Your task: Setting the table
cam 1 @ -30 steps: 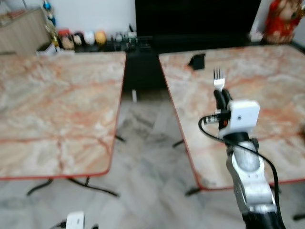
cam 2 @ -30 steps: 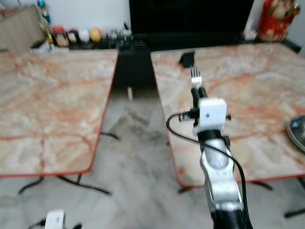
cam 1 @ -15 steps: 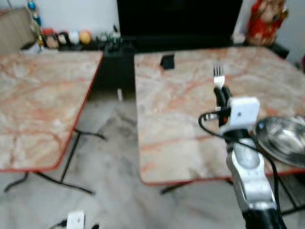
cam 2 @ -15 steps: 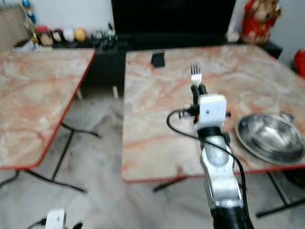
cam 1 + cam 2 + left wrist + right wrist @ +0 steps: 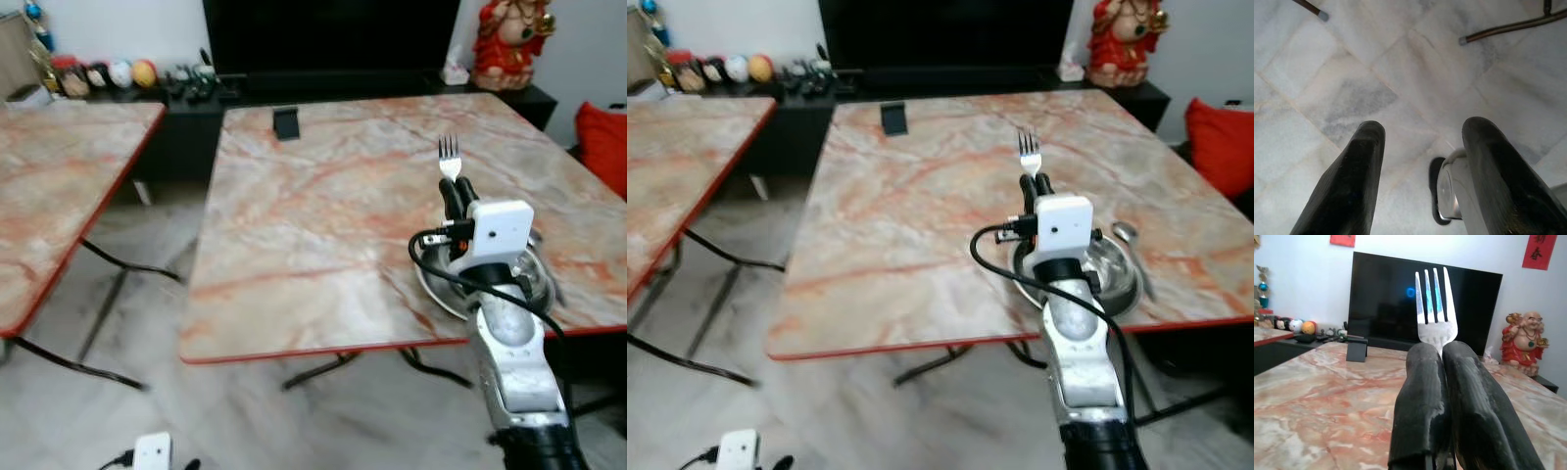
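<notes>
Right gripper (image 5: 1442,357): fingers pressed together on fork (image 5: 1434,308), clamped at base of the head; tines forward, fork nearly level, tilted slightly up. Held above the near part of the marble table (image 5: 304,225), over the steel bowl (image 5: 1112,279). Arm rises from below, white camera block just under the fingers, black cable looped beside it.

Bowl: on table near its front edge, partly hidden behind the wrist; contents cannot be made out. Spoon (image 5: 1134,250) flat on the table just beside the bowl, on the robot's right; touching the rim or not, cannot tell.

Left gripper (image 5: 1420,147): fingers (image 5: 1349,181) spread apart, holding nothing, hanging low over grey-white marble floor (image 5: 1376,63). Rounded white and black part in view just behind one finger. Two dark table feet on the floor farther out.

Table: pink-orange veined top, red edge, folding black legs. Small black stand (image 5: 286,123) upright near far edge. Second table (image 5: 59,186) of same kind to the robot's left, well apart, floor between.

Beyond the far edge: low black cabinet with TV (image 5: 1400,298). Row of small round ornaments (image 5: 720,70) on the cabinet's left end. Red and gold figurine (image 5: 1523,340) at its right end. Red cushion (image 5: 1220,142) at far right.
</notes>
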